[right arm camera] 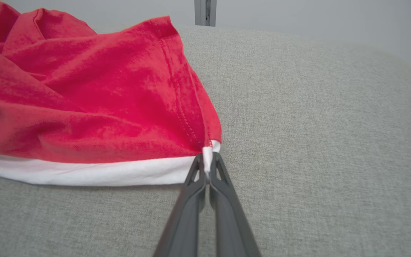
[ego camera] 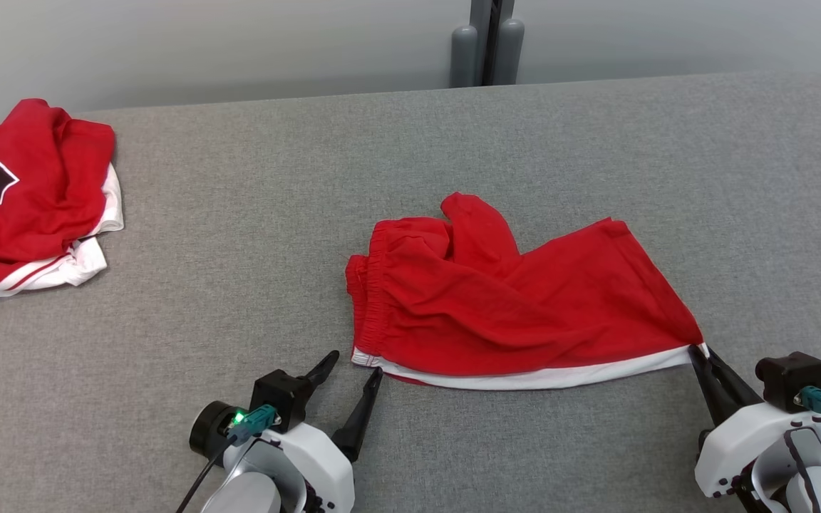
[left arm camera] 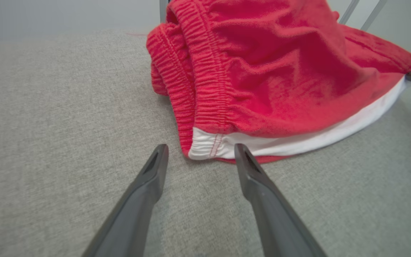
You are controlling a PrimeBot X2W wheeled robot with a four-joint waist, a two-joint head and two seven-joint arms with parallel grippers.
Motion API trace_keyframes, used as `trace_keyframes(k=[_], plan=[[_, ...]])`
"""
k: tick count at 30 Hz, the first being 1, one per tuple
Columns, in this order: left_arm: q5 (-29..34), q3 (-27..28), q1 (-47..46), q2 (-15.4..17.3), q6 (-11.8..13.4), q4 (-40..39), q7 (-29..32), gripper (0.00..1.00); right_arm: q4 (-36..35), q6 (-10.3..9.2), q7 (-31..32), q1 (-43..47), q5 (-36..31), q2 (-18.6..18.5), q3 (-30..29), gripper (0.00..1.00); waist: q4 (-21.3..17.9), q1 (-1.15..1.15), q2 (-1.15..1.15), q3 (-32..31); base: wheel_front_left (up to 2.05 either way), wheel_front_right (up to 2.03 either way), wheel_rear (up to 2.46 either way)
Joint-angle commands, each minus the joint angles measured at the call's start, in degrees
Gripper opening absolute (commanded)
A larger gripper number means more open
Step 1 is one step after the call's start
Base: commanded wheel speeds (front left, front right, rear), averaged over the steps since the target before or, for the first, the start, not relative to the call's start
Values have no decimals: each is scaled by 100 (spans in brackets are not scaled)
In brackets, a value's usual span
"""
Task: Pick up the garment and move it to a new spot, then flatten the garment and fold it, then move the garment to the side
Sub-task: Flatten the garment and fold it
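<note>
Head view: red jersey pile (ego camera: 29, 196) lies well left of shorts (ego camera: 510, 299).

Even soft light, faint shadows, wrist views' edges blurry.

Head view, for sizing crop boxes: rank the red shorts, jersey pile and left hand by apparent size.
1. red shorts, clearly largest.
2-3. jersey pile and left hand: look alike, both cut by the frame, and the hand is nearer the camera, so unranked.

Matt cloth garment (ego camera: 517, 306), rough woven surface (ego camera: 275, 214)
</note>
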Motion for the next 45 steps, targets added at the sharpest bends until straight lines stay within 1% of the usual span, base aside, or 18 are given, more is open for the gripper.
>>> trace_keyframes(k=[1,2,7,10,14,15,16,21,26,27,28,29,30,34,37,41,45], plan=[[-45,-43,-100,21,-37,50,-42,96,16,-1,-56,-61,40,-19,0,0,-13,0,0,6,0,0,0],[-78,-78,-133,20,-33,95,-57,100,32,-1,-57,-73,43,-17,3,0,-20,0,0,8,0,0,0],[-197,-258,-238,6,-38,191,-93,100,113,-1,-105,-96,45,-1,27,0,-52,0,0,10,0,0,0],[-293,-466,-268,1,-41,123,-98,91,150,-1,-115,-107,56,4,33,0,-62,0,0,1,0,0,0],[-403,-658,-259,23,-31,42,-99,65,208,-1,-147,-119,58,21,44,0,-71,0,0,-23,0,0,0],[-436,-682,-256,37,-31,48,-99,55,221,-1,-156,-118,57,27,49,0,-74,0,0,-31,0,0,0],[-457,-710,-254,46,-31,77,-100,49,235,-1,-165,-120,57,33,56,0,-78,0,0,-40,0,0,0],[-539,-770,-304,58,-32,319,-100,48,287,-1,-193,-139,72,56,110,0,-124,0,0,-75,0,0,0],[-557,-759,-364,48,-32,460,-100,44,319,-1,-230,-205,89,61,162,0,-177,0,0,-75,0,0,0],[-559,-755,-374,45,-32,480,-100,39,327,-1,-247,-210,93,59,167,0,-187,0,0,-76,0,0,0],[-554,-748,-389,42,-32,492,-100,28,335,-1,-256,-212,99,59,171,0,-197,0,0,-74,0,0,0],[-547,-743,-405,40,-32,505,-100,10,343,-1,-252,-214,105,59,171,0,-204,0,0,-72,0,0,0],[-536,-743,-412,38,-32,513,-100,0,348,-1,-276,-214,112,61,165,0,-210,0,0,-71,0,0,0],[-534,-661,-379,51,-32,378,-101,0,344,-1,-337,-216,121,49,110,0,-216,0,0,-74,0,0,0],[-548,-435,-210,120,-32,12,-101,0,260,-1,-413,-213,186,65,43,0,-203,0,0,-90,0,0,0],[-603,-44,70,176,-32,-773,-102,0,7,-1,-539,-150,345,67,-35,0,-154,0,0,-135,0,0,0],[-666,255,438,219,-32,-1713,-101,0,-403,-1,-606,-35,566,53,-88,0,-99,0,0,-219,0,0,0]])
